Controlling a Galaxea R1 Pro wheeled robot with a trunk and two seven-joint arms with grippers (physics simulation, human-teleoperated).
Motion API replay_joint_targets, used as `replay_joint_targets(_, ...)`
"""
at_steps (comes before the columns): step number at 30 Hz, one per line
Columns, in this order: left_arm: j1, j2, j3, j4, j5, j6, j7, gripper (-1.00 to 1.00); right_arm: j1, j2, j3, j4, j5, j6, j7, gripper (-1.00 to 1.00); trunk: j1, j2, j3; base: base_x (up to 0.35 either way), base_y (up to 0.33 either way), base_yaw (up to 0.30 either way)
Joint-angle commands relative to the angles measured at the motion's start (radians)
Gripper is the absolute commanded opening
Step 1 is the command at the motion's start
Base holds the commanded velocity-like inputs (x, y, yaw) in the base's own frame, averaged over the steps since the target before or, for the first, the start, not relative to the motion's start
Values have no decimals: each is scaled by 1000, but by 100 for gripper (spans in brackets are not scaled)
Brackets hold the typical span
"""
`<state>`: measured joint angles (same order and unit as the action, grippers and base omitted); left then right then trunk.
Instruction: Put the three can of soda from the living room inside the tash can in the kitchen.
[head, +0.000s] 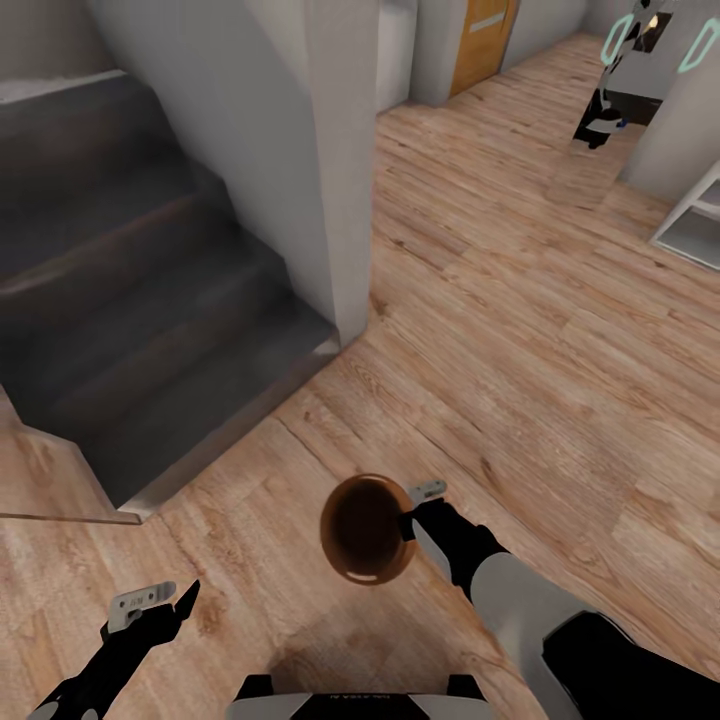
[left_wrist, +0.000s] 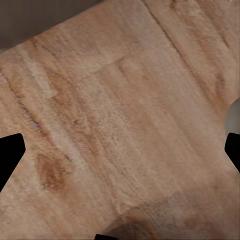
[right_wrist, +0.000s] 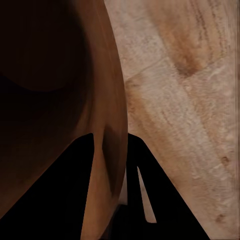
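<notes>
My right gripper (head: 420, 512) is clamped on the bin (head: 365, 528) rim, mouth up, left gripper (head: 155, 603) spread empty.

1 tash can (head: 364, 530); 2 grippers; 0 cans

Tash can (head: 362, 528) on right claw (head: 412, 508), stairs (head: 140, 300) ahead-left, left claw (head: 160, 603) apart.

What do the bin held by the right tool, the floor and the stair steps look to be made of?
The tash can: glossy copper-brown shell with soft highlights, probably metal or lacquered plastic; the render leaves it open. Its inside is dark brown and matte. The floor: light wood planks, with visible grain, knots and seams. The stair steps: dark grey, smooth and dull, perhaps stone or painted wood. The right tool grips the bin's rim.
</notes>
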<state>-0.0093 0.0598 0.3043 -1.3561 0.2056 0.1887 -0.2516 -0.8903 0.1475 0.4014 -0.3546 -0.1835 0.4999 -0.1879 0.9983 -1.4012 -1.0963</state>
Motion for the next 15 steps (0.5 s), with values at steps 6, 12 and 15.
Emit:
replay_joint_targets(6, 0, 0, -1, 0, 0, 0, 0, 100, -1, -12, 0, -2, -7, 1, 4, -100, -23, 42, 19, 0, 0, 0)
replay_joint_targets(12, 0, 0, -1, 1, 0, 0, 0, 100, 2, -73, 20, -26, -6, 0, 41, -100, -46, 84, 38, 0, 0, 0)
replay_joint_targets(15, 0, 0, -1, 1, 0, 0, 0, 100, 8, -119, 38, -62, -7, 0, 74, -100, -58, 105, 47, 0, 0, 0)
